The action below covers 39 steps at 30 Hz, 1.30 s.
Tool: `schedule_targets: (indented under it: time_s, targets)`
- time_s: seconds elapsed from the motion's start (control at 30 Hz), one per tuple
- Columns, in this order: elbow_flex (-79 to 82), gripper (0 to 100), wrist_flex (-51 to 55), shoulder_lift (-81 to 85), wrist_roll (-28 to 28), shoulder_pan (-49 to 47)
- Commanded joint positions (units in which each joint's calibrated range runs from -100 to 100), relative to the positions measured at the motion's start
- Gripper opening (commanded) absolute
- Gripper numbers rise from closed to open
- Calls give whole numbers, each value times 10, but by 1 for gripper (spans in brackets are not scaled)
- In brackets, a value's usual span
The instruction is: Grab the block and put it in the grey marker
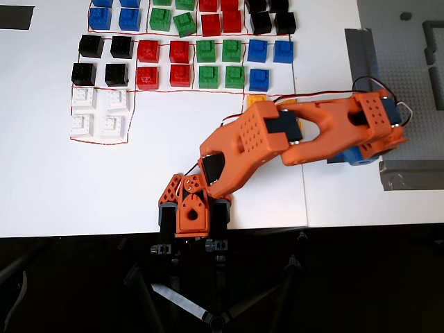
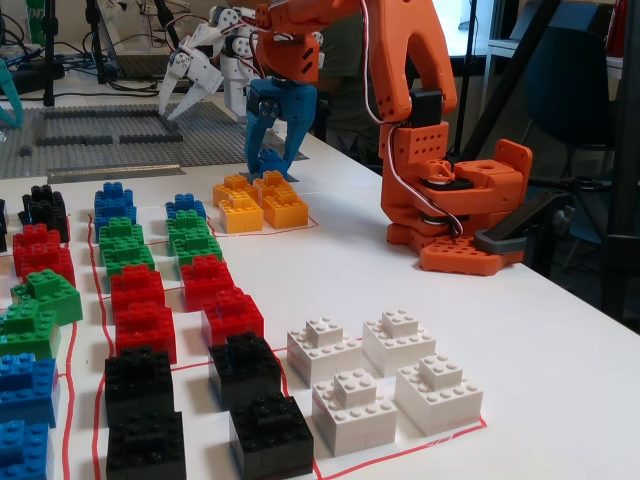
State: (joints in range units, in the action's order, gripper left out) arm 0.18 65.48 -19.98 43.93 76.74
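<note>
Since the gripper is low with jaws opening around a blue block behind the orange blocks, release is under way.

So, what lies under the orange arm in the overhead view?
Yellow-orange blocks: only their edges peek out beside the arm; the rest is covered. The fixed view shows them whole.

Overhead view: arm covers the yellow-orange blocks almost wholly; gripper hidden under it. Blue blocks cut by top edge. Fixed view: black blocks clipped at bottom edge.
</note>
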Motion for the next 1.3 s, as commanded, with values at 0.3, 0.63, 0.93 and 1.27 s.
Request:
schedule_targets:
  time_s: [0.3,0.63,0.93,1.27]
  targets:
    - [-28,42,32,63,20,32]
    - [-141,36,159,108,34,49]
    - [-181,20,255,176,-95,-112]
    - [-130,5,322,231,-309,-405]
